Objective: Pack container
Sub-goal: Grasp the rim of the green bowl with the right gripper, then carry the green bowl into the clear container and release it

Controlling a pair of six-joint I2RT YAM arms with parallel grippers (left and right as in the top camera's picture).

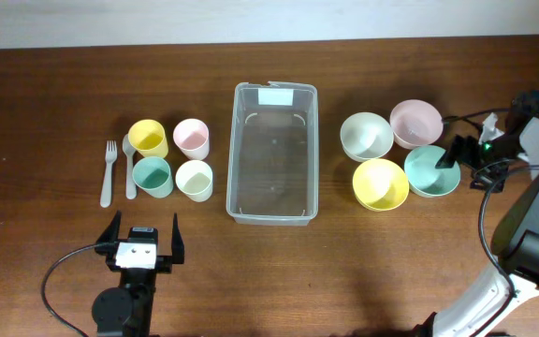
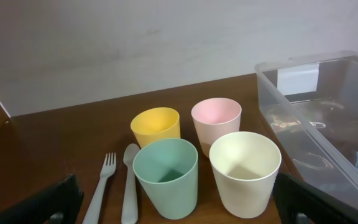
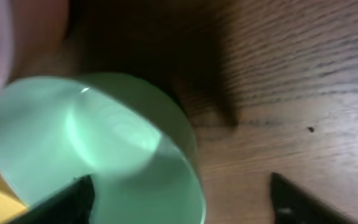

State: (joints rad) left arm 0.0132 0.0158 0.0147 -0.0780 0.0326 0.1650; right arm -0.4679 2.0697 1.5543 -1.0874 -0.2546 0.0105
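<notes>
A brown wooden table (image 1: 45, 112) is seen carrying everything. The container (image 1: 274, 159), clear plastic with rounded corners and a thick rim, is stood upright at the middle of the table. Its long sides run away from the arms, and a white label (image 1: 276, 96) is fixed at its far short end.

The right arm (image 1: 531, 239) is reached in from well to the right of the container. The right jaws are spread astride the right rim of the teal bowl (image 1: 424, 173): in the right wrist view one dark finger (image 3: 73, 196) is seen inside the bowl and the other (image 3: 294, 199) outside it, over the wood, apart from the wall. Nothing is pinched. The left arm (image 1: 124, 304) is placed nearer than the container and to its left. The left jaws are held wide apart, with nothing between them, pointed towards the cups.

Four bowls are grouped to the right of the container. The white bowl (image 1: 366, 136) lies closest to it, the pink bowl (image 1: 415, 122) beyond that, the yellow bowl (image 1: 380, 183) on the near side, and the teal bowl farthest right, touching the yellow one.

Four cups are stood upright in a square to the left of the container. The pink cup (image 1: 192, 138) and the cream cup (image 1: 195, 180) are just beside it, and the yellow cup (image 1: 147, 138) and the teal cup (image 1: 152, 175) are farther out.

A pale spoon (image 1: 129, 167) is laid just left of the teal cup, and a pale fork (image 1: 109, 173) is laid farthest from the container, both lengthwise.
</notes>
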